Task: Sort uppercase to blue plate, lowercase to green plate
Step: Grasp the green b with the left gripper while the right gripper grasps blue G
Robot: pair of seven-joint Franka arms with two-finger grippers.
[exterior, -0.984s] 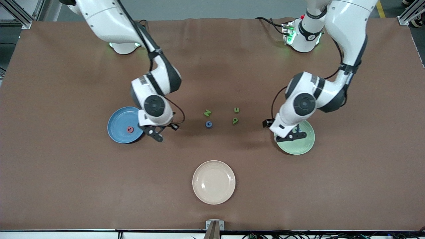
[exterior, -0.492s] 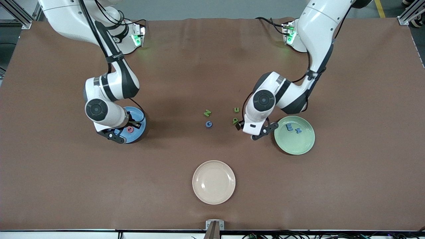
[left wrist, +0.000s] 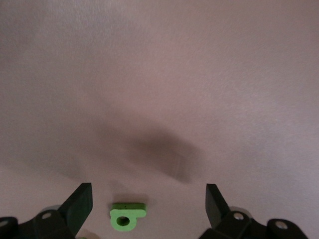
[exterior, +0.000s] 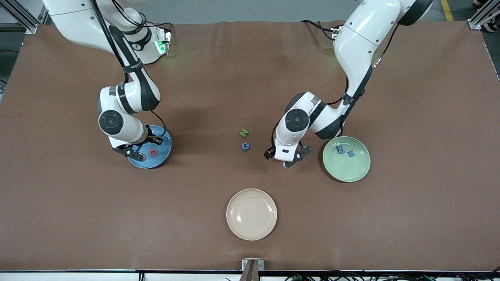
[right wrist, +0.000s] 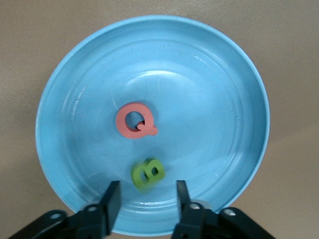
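Note:
My right gripper (exterior: 133, 150) is open over the blue plate (exterior: 162, 145). In the right wrist view the blue plate (right wrist: 214, 99) holds the red Q (right wrist: 135, 120). The green B (right wrist: 148, 173) shows blurred just past my open right gripper (right wrist: 147, 199). My left gripper (exterior: 291, 158) is open, low over the table beside the green plate (exterior: 347, 170). In the left wrist view the green 9-like letter (left wrist: 127, 217) lies between the open fingers of my left gripper (left wrist: 148, 209). The blue m (exterior: 341, 149) and x (exterior: 351, 153) lie in the green plate. The green N (exterior: 244, 133) and blue G (exterior: 245, 146) lie mid-table. The u-like letter is hidden.
A cream plate (exterior: 251, 214) sits nearer the front camera than the N and G. The red Q (exterior: 153, 152) also shows in the blue plate in the front view. The left arm covers the spot where the two green small letters lay.
My right gripper moved from beside the blue plate to over it. My left gripper left the green plate and came over the green 9-like letter, covering both green small letters in the front view.

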